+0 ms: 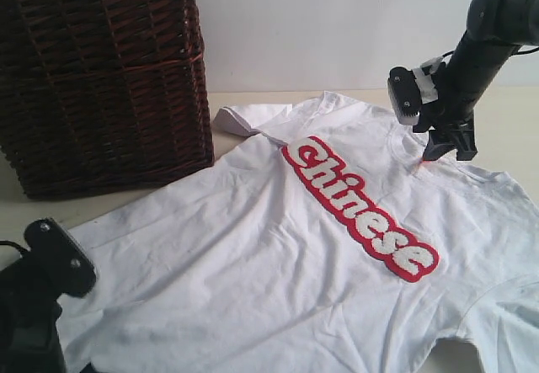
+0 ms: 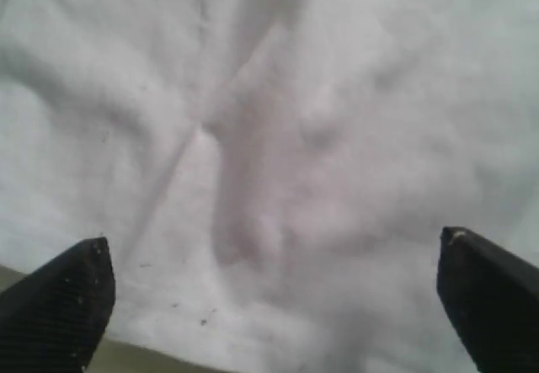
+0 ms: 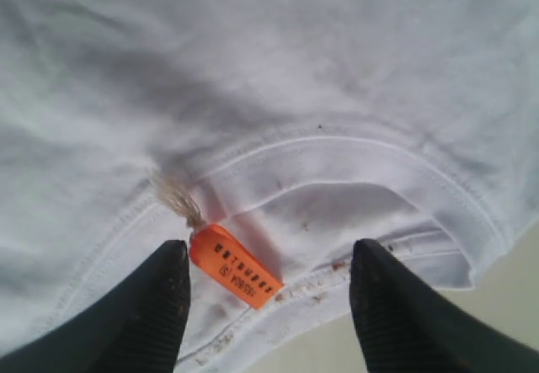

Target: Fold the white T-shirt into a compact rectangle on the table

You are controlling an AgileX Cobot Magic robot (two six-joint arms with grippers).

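Observation:
The white T-shirt (image 1: 253, 255) lies spread flat on the table (image 1: 515, 125), its red-outlined "Chinese" lettering (image 1: 360, 208) facing up. My right gripper (image 1: 450, 149) hangs just above the collar. In the right wrist view it (image 3: 269, 247) stands open, with the orange tag (image 3: 234, 265) and the collar seam (image 3: 337, 150) between its fingers. My left gripper (image 2: 274, 240) is wide open over plain wrinkled shirt cloth (image 2: 278, 137) near the hem, gripping nothing. In the exterior view the left arm's black wrist (image 1: 50, 263) shows, at the shirt's near left corner.
A tall dark brown wicker basket (image 1: 101, 78) stands at the back left, close to the shirt's folded sleeve (image 1: 246, 119). A white wall (image 1: 337, 28) runs behind the table. Bare tabletop shows right of the collar and in front of the basket.

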